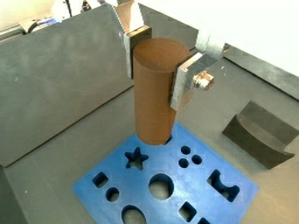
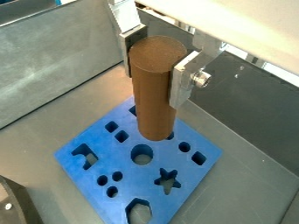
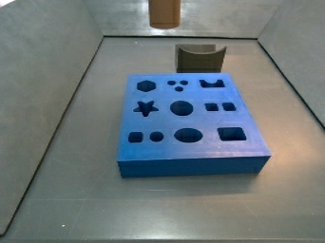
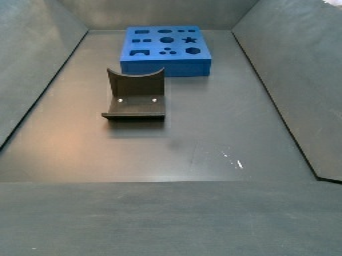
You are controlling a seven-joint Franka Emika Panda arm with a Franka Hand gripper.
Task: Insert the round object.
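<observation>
The round object, a tall brown cylindrical peg [image 1: 156, 92], hangs upright between my gripper's [image 1: 158, 63] silver fingers, which are shut on its upper end; it also shows in the other wrist view [image 2: 152, 87]. In a side view only the peg's lower end [image 3: 164, 11] shows, high above the floor, and the gripper is out of frame. Below it lies the blue block [image 1: 176, 197] with several shaped holes, also seen in both side views [image 3: 191, 157] [image 4: 167, 62]. A large round hole [image 3: 187, 135] opens in its top. From the wrist views, the peg's lower end hangs over the block's top.
A dark arch-shaped block [image 3: 197, 59] stands on the grey floor beyond the blue block, also seen in a side view [image 4: 134, 95] and a wrist view [image 1: 263, 131]. Grey sloped walls [image 3: 64, 104] ring the floor.
</observation>
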